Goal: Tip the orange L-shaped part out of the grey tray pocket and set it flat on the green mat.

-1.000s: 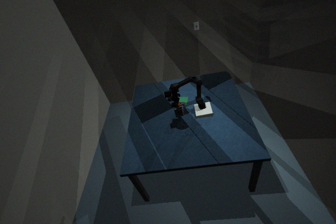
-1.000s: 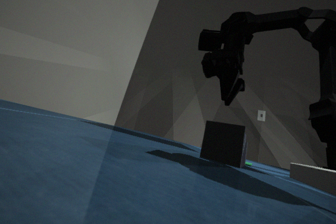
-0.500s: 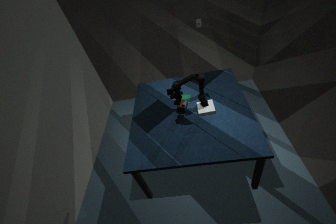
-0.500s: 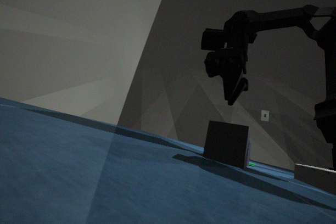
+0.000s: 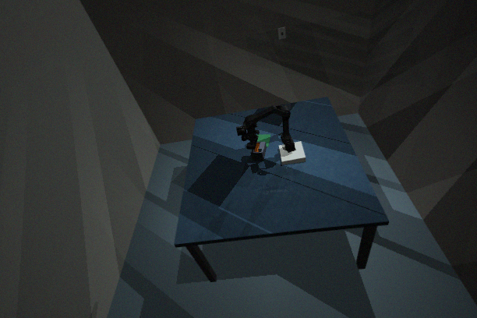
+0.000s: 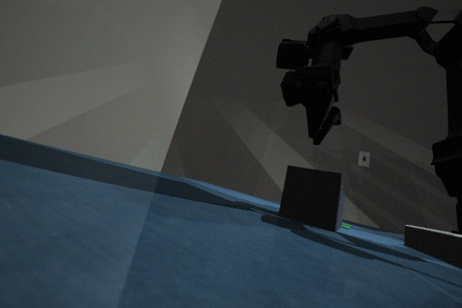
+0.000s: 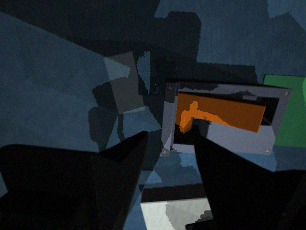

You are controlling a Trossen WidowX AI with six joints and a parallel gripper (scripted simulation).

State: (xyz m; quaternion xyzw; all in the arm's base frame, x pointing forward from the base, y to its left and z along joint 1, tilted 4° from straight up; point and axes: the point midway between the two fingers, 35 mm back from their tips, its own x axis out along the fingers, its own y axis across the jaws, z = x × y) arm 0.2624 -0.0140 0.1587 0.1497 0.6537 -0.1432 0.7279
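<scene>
Jaws (image 5: pixel 251 146) (image 6: pixel 316 140): parted partway, nothing between them; poised above the tray, apart from it.
Orange part (image 5: pixel 256 148) (image 7: pixel 225 112): in the tray's pocket; whether flush, cannot tell.
Grey tray (image 5: pixel 258 155) (image 6: pixel 310 198) (image 7: pixel 227 87): on the blue counter (image 5: pixel 296 201) (image 6: pixel 189 255) (image 7: pixel 50 100).
Green mat (image 5: pixel 264 138) (image 6: pixel 346 226) (image 7: pixel 292 112): beside tray.
White block (image 5: pixel 293 159) (image 6: pixel 430 238) (image 7: pixel 160 215): under arm's foot.

The top camera is looking steeply down from high above and well back from the tray (image 5: pixel 257 157) (image 6: pixel 310 198) (image 7: pixel 225 140), taking in the whole tabletop (image 5: pixel 273 201) (image 6: pixel 151 244) (image 7: pixel 50 55); the exterior camera is facing the tray's side from low and nearer; the wrist camera is peering down at the tray from close above; all three are sharing the tray and the tabletop around it
</scene>
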